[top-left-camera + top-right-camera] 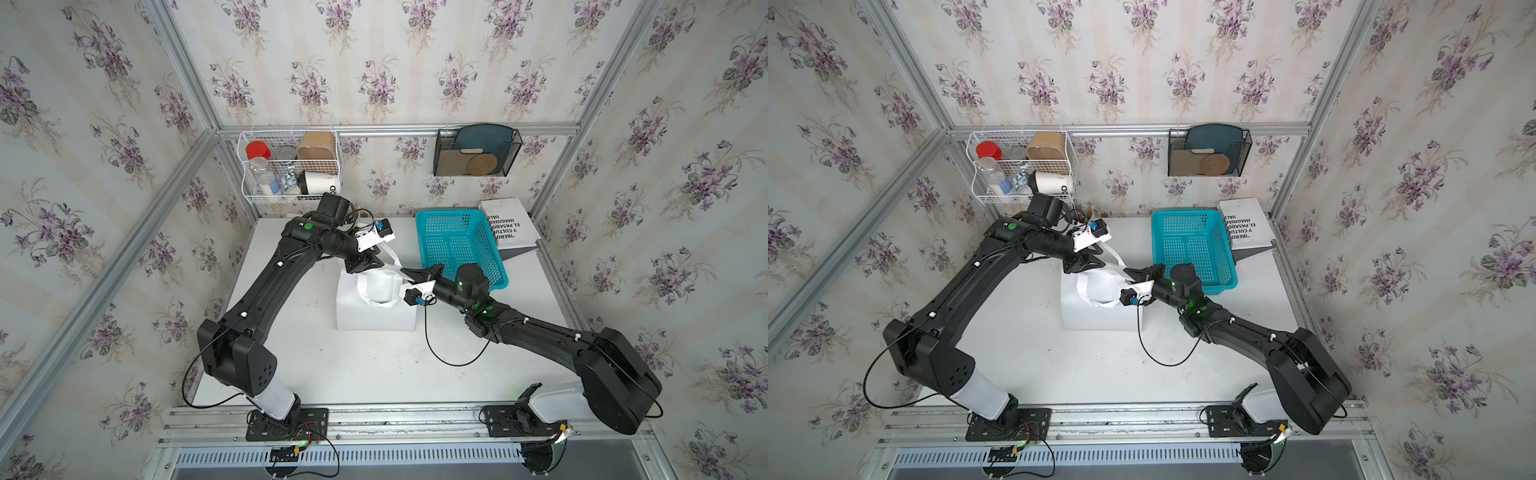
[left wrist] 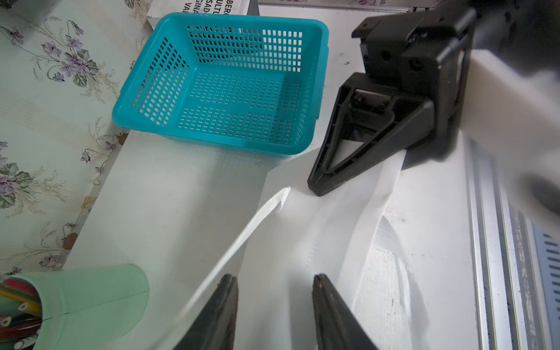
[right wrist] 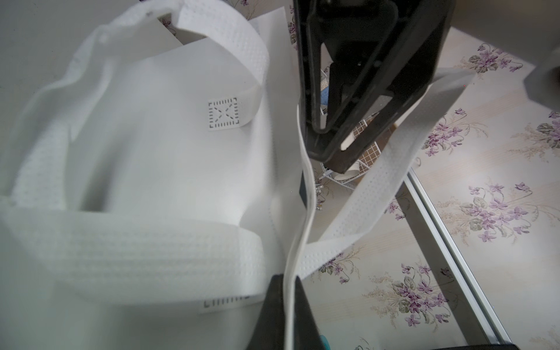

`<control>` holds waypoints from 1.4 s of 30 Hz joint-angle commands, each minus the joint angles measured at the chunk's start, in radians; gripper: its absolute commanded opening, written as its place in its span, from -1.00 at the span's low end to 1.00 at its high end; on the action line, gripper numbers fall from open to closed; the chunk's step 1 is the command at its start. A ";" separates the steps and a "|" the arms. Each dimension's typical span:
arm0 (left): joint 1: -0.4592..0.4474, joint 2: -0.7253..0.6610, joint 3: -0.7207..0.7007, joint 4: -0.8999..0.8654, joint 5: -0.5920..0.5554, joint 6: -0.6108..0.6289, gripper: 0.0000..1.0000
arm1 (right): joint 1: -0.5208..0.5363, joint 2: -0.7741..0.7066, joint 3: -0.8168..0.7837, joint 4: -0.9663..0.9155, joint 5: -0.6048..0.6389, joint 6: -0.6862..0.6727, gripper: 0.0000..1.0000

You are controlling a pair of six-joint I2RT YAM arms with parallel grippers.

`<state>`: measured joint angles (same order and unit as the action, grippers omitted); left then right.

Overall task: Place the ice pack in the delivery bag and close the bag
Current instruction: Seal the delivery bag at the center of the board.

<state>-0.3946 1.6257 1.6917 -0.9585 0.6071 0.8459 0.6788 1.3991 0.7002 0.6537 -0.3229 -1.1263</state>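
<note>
left gripper [image 2: 274, 278]: jaws apart, at far-left rim of delivery bag [image 1: 374, 316] | delivery bag: upright, soft white dimpled fabric, flat loop handles | right gripper [image 3: 288, 278]: clamped on bag's right rim | ice pack: unseen, bearing from either pincer unknown | basket [image 1: 451, 214]: turquoise, perforated, right of bag, empty

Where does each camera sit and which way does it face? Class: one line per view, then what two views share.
Both top views: high over the front, looking down at the table; both arms, delivery bag between them.
Left wrist: behind the open left gripper, facing the basket and right gripper.
Right wrist: behind the right gripper, shut on the bag's rim, facing the left gripper and wallpapered wall.
Shared: both wrist views show the bag and the opposite gripper.
</note>
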 commanded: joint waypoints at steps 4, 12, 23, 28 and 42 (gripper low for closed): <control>-0.010 0.003 -0.011 -0.040 -0.091 0.072 -0.02 | -0.001 -0.002 -0.008 -0.068 0.018 -0.006 -1.00; -0.024 0.027 -0.027 -0.055 -0.117 0.118 0.01 | 0.001 -0.002 -0.010 -0.064 0.011 -0.006 -1.00; -0.037 0.094 0.014 -0.070 -0.164 0.133 -0.04 | 0.010 -0.017 -0.021 -0.059 0.012 -0.013 -1.00; -0.038 0.104 0.012 -0.079 -0.178 0.131 -0.33 | 0.011 -0.021 -0.023 -0.054 0.012 -0.013 -1.00; -0.036 0.108 0.029 -0.126 -0.184 0.148 -1.00 | 0.013 -0.081 -0.049 -0.054 0.049 0.037 0.02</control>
<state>-0.4320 1.7294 1.7073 -1.0328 0.4843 0.9760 0.6907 1.3418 0.6548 0.6212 -0.2966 -1.1271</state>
